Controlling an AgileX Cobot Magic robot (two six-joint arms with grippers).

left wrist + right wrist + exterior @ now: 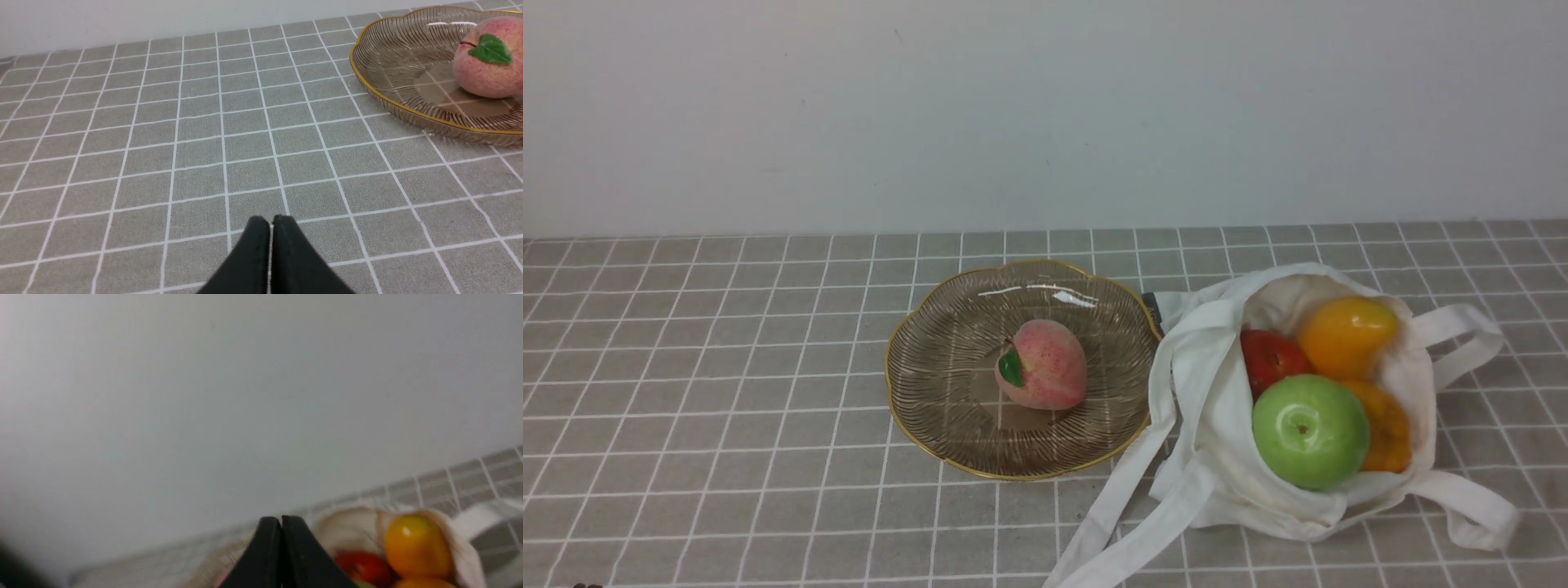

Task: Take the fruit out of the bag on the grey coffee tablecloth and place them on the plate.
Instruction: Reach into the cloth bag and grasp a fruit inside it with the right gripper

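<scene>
The white cloth bag (1217,457) lies open on the grey checked tablecloth (727,392) at the right. Inside it sit a green apple (1309,431), a red apple (1270,358) and two orange-yellow fruits (1346,335) (1387,429). The ribbed glass plate (939,376) with a gold rim stands left of the bag and holds a pink peach (1043,364). Neither gripper shows in the front view. My left gripper (270,222) is shut and empty above bare cloth, with the plate (392,61) off to one side. My right gripper (281,520) is shut and empty, short of the bag (351,526) and its fruit (414,545).
The bag's long white straps (1119,506) trail over the cloth toward the front edge and out to the right (1462,335). A plain white wall (1045,114) rises behind the table.
</scene>
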